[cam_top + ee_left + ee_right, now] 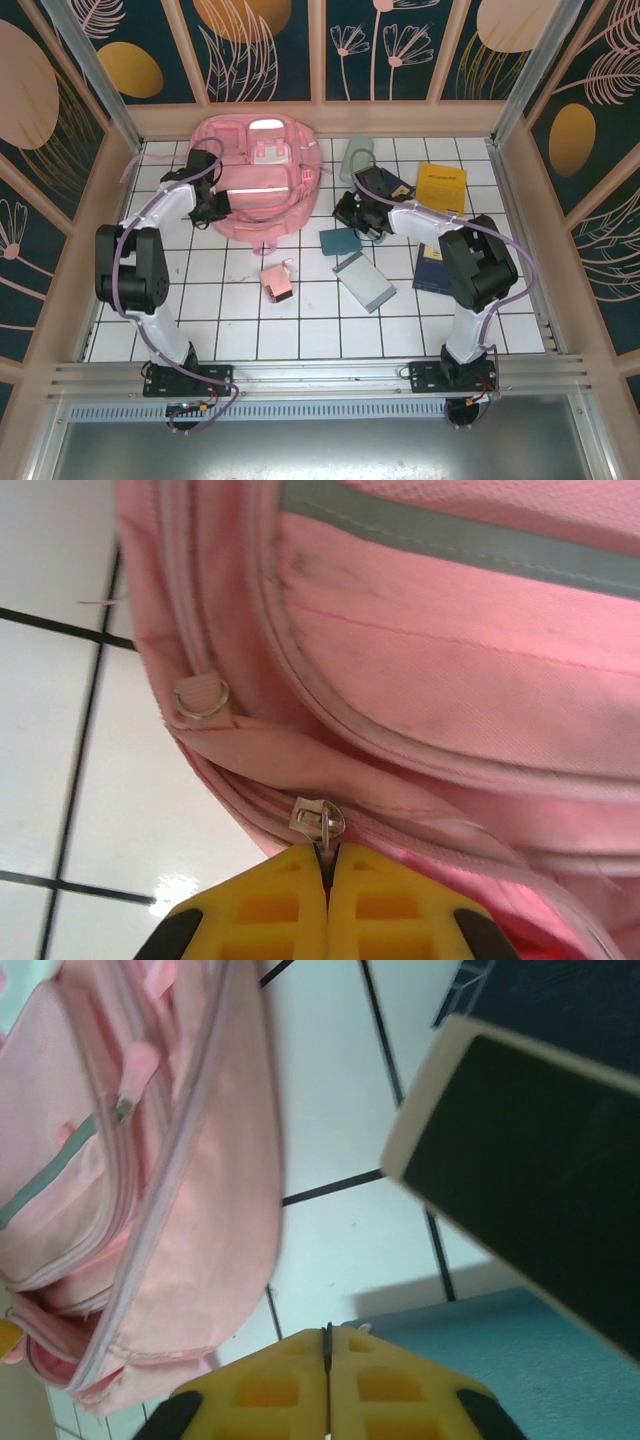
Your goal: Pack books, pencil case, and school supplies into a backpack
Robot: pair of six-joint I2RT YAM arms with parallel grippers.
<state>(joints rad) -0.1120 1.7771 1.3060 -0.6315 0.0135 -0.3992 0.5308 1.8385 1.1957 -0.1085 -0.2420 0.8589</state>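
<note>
High behind the arms, one camera looks down; the left wrist camera closely faces the backpack, the right one the floor beside it.

You can't read any words or numbers here. The yellow book has dark print on its cover, but it is too small for you to make out. The navy book has a little pale mark on it, and that is too small to read as well.
</note>
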